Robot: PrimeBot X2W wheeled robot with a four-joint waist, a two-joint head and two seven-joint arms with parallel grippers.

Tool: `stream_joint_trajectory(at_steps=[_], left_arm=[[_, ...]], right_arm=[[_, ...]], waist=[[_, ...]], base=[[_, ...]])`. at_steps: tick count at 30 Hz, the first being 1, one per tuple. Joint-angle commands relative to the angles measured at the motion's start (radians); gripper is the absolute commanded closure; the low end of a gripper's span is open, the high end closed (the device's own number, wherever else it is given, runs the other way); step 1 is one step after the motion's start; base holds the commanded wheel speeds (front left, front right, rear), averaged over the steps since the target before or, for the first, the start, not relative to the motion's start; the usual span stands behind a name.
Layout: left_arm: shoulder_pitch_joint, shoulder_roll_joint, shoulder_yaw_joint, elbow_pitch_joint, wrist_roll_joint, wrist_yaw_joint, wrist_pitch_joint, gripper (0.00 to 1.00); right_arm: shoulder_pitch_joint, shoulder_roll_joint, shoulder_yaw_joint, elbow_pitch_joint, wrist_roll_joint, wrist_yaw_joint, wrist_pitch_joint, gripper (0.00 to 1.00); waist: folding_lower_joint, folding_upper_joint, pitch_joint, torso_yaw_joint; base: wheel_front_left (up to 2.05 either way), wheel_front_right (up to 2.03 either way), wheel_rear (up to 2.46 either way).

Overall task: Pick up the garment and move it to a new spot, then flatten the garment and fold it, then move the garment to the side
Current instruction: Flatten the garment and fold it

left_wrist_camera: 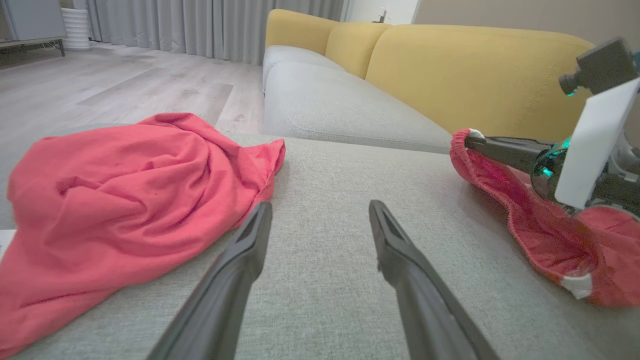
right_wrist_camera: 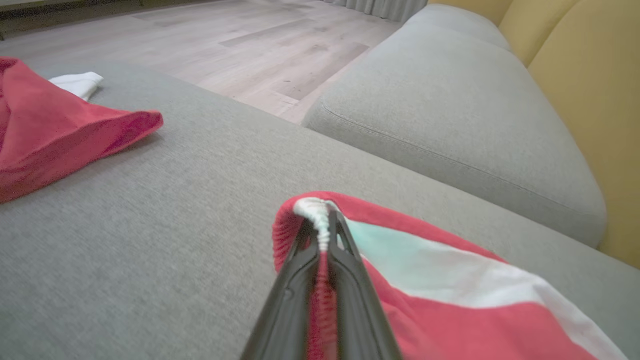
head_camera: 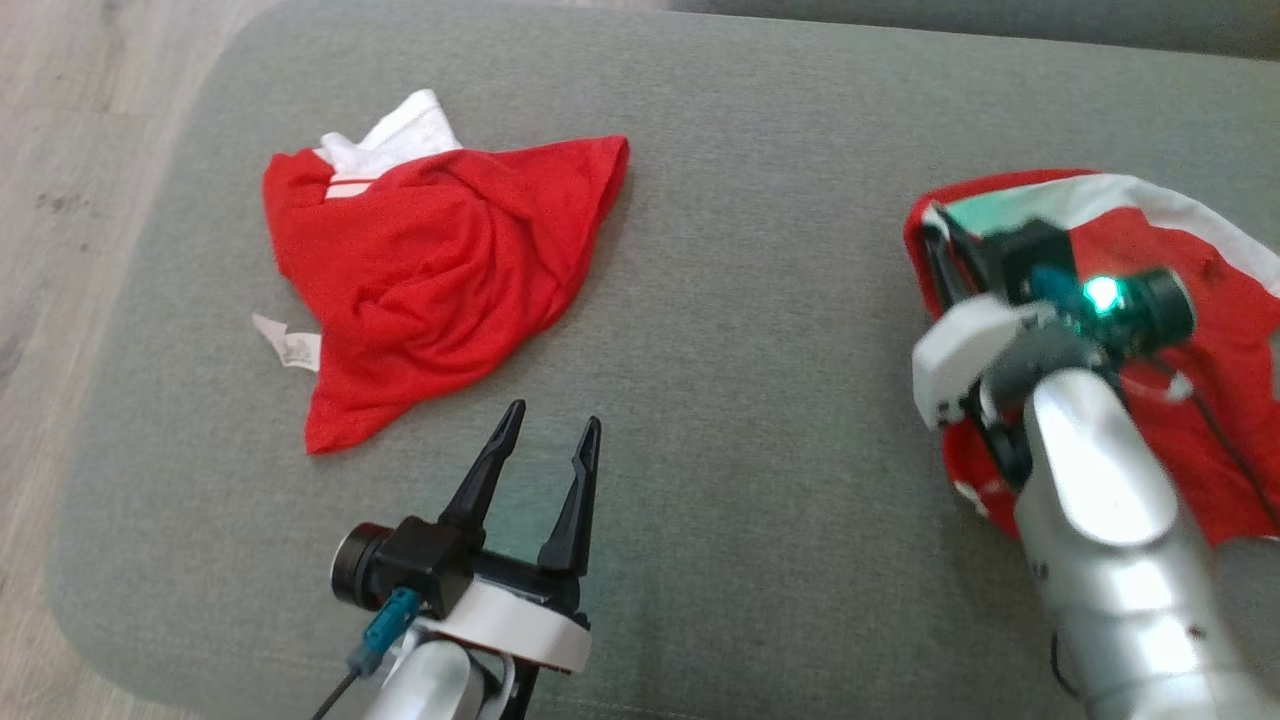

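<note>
Right gripper (right_wrist_camera: 320,222) was clamped shut on the elastic hem of the red-and-white garment (head_camera: 1235,330). The garment lay bunched at the right side of the grey cushion (head_camera: 760,400), pinched edge raised a little off it. Left gripper (head_camera: 555,415) was wide open and held nothing, over bare cushion near a second red garment (head_camera: 430,270), which lay crumpled at the left, well apart from the first.
</note>
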Motion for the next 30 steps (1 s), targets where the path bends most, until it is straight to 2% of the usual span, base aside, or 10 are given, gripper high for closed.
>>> stream_joint_trajectory(at_steps=[1, 6, 15, 16, 17, 21, 24, 29, 30], left_arm=[[-0.044, -0.002, 0.022, -0.025, -0.009, 0.005, -0.012, 0.0], [-0.053, -0.002, 0.001, -0.027, -0.026, 0.01, -0.012, 0.0], [-0.06, -0.002, -0.036, -0.027, -0.057, 0.022, -0.012, 0.0], [-0.06, -0.002, -0.038, -0.029, -0.06, 0.024, -0.012, 0.0], [-0.061, -0.002, -0.041, -0.029, -0.062, 0.026, -0.012, 0.0], [-0.063, -0.002, -0.04, -0.029, -0.064, 0.031, -0.012, 0.0], [-0.062, -0.002, -0.026, -0.028, -0.055, 0.035, -0.012, 0.0], [-0.054, -0.002, 0.007, -0.022, -0.031, 0.027, -0.012, 0.0], [-0.049, -0.002, 0.021, -0.021, -0.021, 0.023, -0.012, 0.0]], right_arm=[[-0.068, 0.0, 0.033, -0.025, 0.011, 0.007, 0.009, 1.0], [-0.186, 0.0, 0.036, 0.027, 0.022, 0.007, 0.062, 1.0], [-0.376, 0.0, -0.01, 0.221, -0.028, 0.007, 0.124, 1.0], [-0.392, 0.0, -0.021, 0.246, -0.04, 0.007, 0.123, 0.96], [-0.405, -0.002, -0.025, 0.267, -0.056, 0.007, 0.113, 0.0], [-0.431, -0.004, -0.054, 0.343, -0.09, 0.007, 0.078, 0.0], [-0.425, -0.002, -0.06, 0.381, -0.087, 0.007, 0.035, 0.0], [-0.382, 0.0, 0.001, 0.445, -0.031, 0.007, -0.04, 0.0], [-0.365, 0.0, 0.033, 0.457, -0.005, 0.007, -0.058, 0.0]], waist=[[0.0, 0.0, -0.003, 0.01], [0.0, 0.0, -0.002, 0.052], [0.0, 0.0, 0.019, 0.146], [0.0, 0.0, 0.022, 0.153], [0.0, 0.0, 0.024, 0.159], [0.0, 0.0, 0.024, 0.163], [0.0, 0.0, 0.013, 0.139], [0.0, 0.0, -0.034, 0.061], [0.0, 0.0, -0.052, 0.029]], base=[[0.0, 0.0, 0.0], [0.0, 0.0, 0.0], [0.0, 0.0, 0.0], [0.0, 0.0, 0.0], [0.0, 0.0, 0.0], [0.0, 0.0, 0.0], [0.0, 0.0, 0.0], [0.0, 0.0, 0.0], [0.0, 0.0, 0.0]])
